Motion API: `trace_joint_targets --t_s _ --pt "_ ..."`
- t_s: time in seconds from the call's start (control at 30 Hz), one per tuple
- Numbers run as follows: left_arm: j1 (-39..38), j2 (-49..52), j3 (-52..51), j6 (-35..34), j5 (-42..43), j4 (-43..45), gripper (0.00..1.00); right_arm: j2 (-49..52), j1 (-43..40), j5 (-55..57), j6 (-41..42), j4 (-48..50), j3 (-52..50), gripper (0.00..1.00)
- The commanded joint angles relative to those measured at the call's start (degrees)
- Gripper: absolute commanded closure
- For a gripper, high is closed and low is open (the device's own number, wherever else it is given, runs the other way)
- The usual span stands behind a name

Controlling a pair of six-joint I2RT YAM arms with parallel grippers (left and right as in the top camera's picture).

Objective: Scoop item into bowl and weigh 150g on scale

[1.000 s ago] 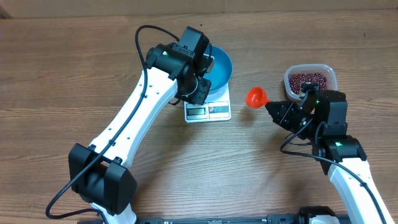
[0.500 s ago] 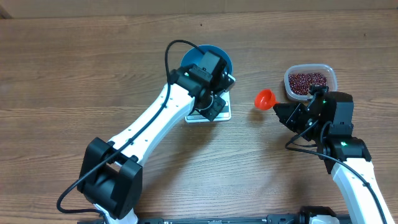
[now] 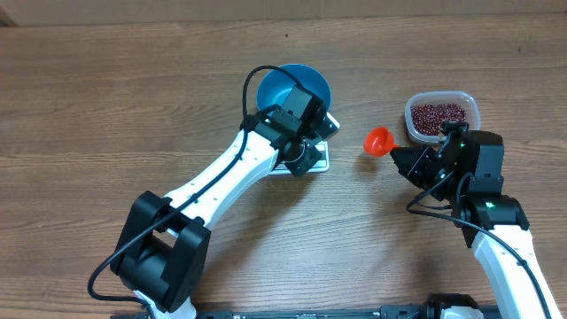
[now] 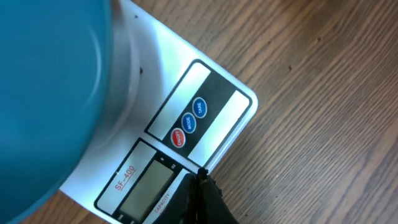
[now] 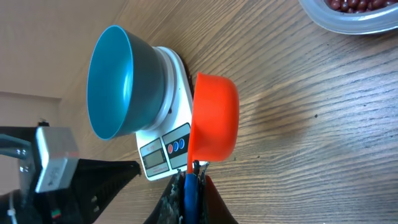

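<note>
Beans (image 3: 438, 114): we record a maroon heap lying in the clear tub (image 3: 471, 105) on the right side of the wooden table (image 3: 106, 106), just beyond the right gripper (image 5: 189, 176). Bowl (image 3: 283, 87): bright blue, upright, seated on the scale (image 4: 155, 68). Left gripper (image 4: 202, 185): we note fingers pressed together with nothing between them, tips at the scale's display edge, near its buttons. Right gripper: pinching the handle of the orange scoop (image 5: 214, 118), which is held between scale and tub, touching neither.
</note>
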Motion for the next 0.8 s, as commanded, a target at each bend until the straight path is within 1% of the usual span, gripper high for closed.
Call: trace_joint_targets --t_s 0.0,0.17,0.43,0.77 --pt "-0.07 -1.18 -1.29 4.28 -0.28 1.53 0.96 -0.85 -0.15 0.85 -0.48 0.13 1.95 0.96" --pt "-0.11 -1.01 -1.7 4.26 -0.28 3.13 0.96 -0.85 -0.15 0.85 -0.48 0.13 1.95 0.96" --pt "-0.13 0.7 -1.73 4.22 -0.31 3.17 0.96 -0.85 -0.15 0.85 -0.48 0.13 1.95 0.96" --pt "-0.13 6.12 -1.73 4.0 -0.33 5.86 0.96 -0.85 -0.15 0.87 -0.48 0.15 1.95 0.96"
